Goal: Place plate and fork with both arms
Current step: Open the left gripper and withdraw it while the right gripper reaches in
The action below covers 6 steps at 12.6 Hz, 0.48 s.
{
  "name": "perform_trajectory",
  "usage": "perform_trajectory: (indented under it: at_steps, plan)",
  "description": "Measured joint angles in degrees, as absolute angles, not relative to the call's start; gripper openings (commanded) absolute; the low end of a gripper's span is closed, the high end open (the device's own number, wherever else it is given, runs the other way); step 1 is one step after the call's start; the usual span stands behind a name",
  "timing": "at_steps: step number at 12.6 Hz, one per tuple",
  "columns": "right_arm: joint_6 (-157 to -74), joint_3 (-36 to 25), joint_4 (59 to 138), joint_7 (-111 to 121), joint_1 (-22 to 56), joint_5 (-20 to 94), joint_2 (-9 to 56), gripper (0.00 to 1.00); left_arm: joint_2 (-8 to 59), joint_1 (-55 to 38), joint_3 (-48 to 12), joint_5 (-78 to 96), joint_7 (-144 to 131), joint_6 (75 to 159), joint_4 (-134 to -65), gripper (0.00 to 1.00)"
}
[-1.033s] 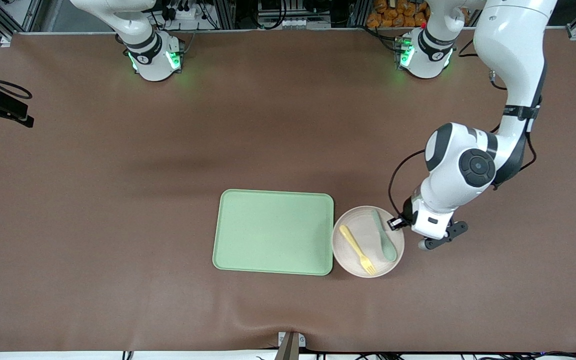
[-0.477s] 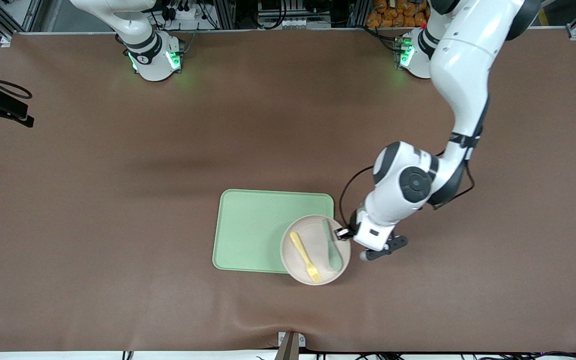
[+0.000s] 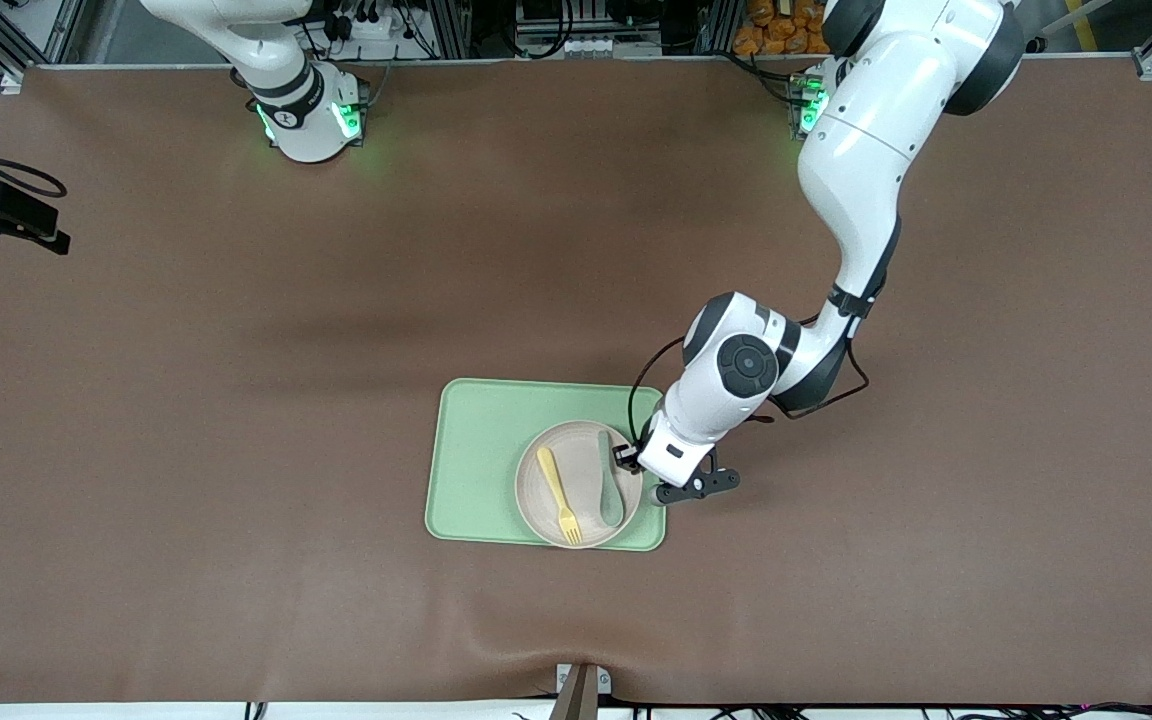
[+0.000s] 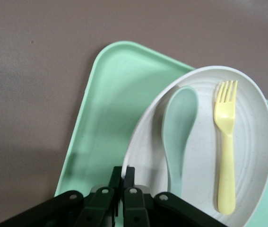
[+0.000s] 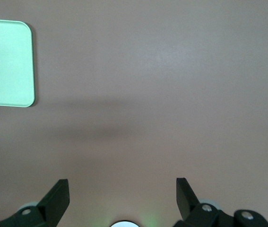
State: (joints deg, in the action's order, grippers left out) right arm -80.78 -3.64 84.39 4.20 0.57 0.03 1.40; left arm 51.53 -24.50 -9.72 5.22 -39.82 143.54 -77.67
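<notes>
No brand, label or legible writing appears on any object. The rectangular light-green plastic tray (image 3: 481,460) lies on the brown desk (image 3: 186,400) and carries the round off-white plate (image 3: 576,450) at its end toward the left arm, near the tray's edge closest to the front camera. In the plate lie two utensils side by side, apart: the small pale-yellow plastic fork (image 3: 557,496) and a grey-green spoon (image 3: 608,482), the spoon toward the left arm's end. The left hand (image 4: 123,183), fingers pressed together, pinches the plate's rim beside the spoon's handle. The right hand (image 5: 123,195), fingers spread and holding nothing, waits over bare desk, with a corner of the tray in its wrist view.
</notes>
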Motion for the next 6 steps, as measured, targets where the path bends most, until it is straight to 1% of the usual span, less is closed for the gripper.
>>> perform_trajectory:
  at_steps: [1,2,3,4,5,6]
  plan:
    - [-80.80,-3.37,84.39,4.23,0.94,0.12,1.78,1.00,51.94,-24.50,-9.68,5.22,-39.52,143.77,-77.66,0.00]
    - [-80.88,-3.14,84.40,4.23,1.46,0.41,2.39,1.00,52.12,-24.50,-9.66,5.22,-39.41,143.91,-77.64,0.10]
    - [-81.02,-2.96,84.41,4.23,1.92,1.10,3.19,1.00,52.14,-24.50,-9.66,5.22,-39.37,143.93,-77.60,0.28]
    - [-81.37,-2.88,84.43,4.24,2.42,1.93,4.32,1.00,52.14,-24.50,-9.65,5.22,-39.36,143.93,-77.50,0.40]
    - [-82.09,-2.84,84.44,4.29,3.19,2.61,5.73,1.00,52.13,-24.47,-9.60,5.22,-39.36,143.93,-77.26,0.99]
    - [-83.26,-2.83,84.44,4.31,4.35,2.90,7.18,1.00,52.12,-24.42,-9.53,5.22,-39.36,143.93,-76.93,1.00]
